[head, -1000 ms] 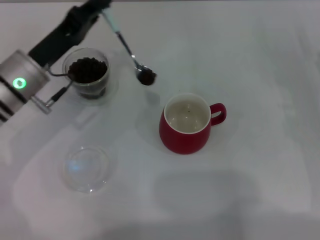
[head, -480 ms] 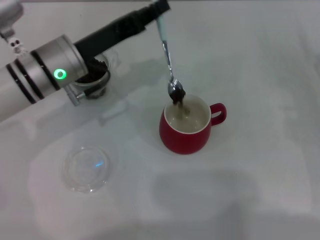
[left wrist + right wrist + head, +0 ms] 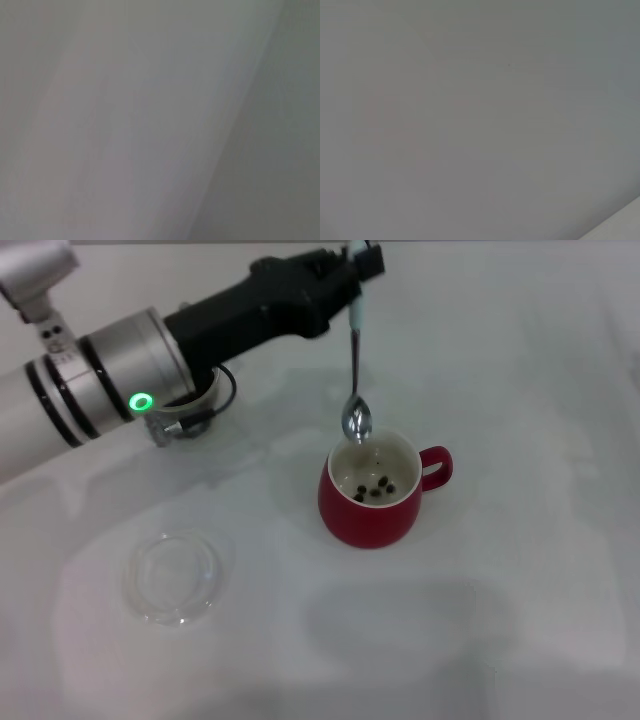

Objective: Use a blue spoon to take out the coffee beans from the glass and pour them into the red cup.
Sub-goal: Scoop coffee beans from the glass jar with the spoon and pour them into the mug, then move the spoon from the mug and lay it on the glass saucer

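Observation:
In the head view my left gripper (image 3: 357, 262) is shut on the pale-blue handle of the blue spoon (image 3: 355, 370), which hangs almost upright with its empty silver bowl just above the far rim of the red cup (image 3: 372, 495). Several coffee beans (image 3: 373, 487) lie on the cup's cream inside. The glass (image 3: 205, 405) is almost wholly hidden behind my left arm; only a bit of its rim shows. The right gripper is out of view. Both wrist views show only blank grey surface.
A shallow clear glass dish (image 3: 175, 575) lies on the white table (image 3: 500, 620) at the front left. My left arm spans the back left of the table above the glass.
The spoon tipped upright over the red cup and the beans dropped from it into the cup. My left arm moved a little further right, covering the glass.

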You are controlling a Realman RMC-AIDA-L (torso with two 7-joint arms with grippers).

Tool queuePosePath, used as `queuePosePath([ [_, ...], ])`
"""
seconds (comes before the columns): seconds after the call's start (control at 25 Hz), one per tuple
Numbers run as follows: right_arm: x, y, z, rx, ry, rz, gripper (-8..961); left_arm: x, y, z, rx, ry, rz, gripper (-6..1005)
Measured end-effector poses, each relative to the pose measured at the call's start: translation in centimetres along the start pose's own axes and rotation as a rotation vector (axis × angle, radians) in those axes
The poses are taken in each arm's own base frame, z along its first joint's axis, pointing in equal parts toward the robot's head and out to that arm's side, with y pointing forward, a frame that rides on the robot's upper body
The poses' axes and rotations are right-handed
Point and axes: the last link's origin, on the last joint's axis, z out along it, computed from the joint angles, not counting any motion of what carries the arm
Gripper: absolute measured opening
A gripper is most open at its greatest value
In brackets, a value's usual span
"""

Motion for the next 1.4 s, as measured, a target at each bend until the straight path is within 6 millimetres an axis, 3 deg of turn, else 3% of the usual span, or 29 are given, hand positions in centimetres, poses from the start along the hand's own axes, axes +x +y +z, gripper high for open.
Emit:
queuePosePath([
  [0.24,0.0,0.0,0.0,0.001,0.0,0.0,841,0.5,-0.4,-3.3,0.069,0.187,-0.153,135],
  [0.48,-0.1,-0.1,0.0,0.005,-0.006,0.003,841,-0.5,-0.6,-11.0,0.164,0.457,-0.462,135],
  [0.64,-0.2,0.1,0.3,0.003,-0.014,0.006,841,-4.0,0.1,-16.9,0.279,0.538,-0.623,136],
  [0.84,-0.3,0.0,0.4,0.003,-0.015,0.002,841,-7.6,1.6,-21.1,0.396,0.523,-0.708,136],
  [1.04,-0.4,0.2,0.6,-0.001,-0.017,0.004,841,-9.7,2.1,-23.6,0.521,0.454,-0.678,135],
  [1.4,-0.2,0.3,0.6,-0.007,-0.01,0.004,840,-10.2,0.7,-23.0,0.593,0.37,-0.61,138],
])
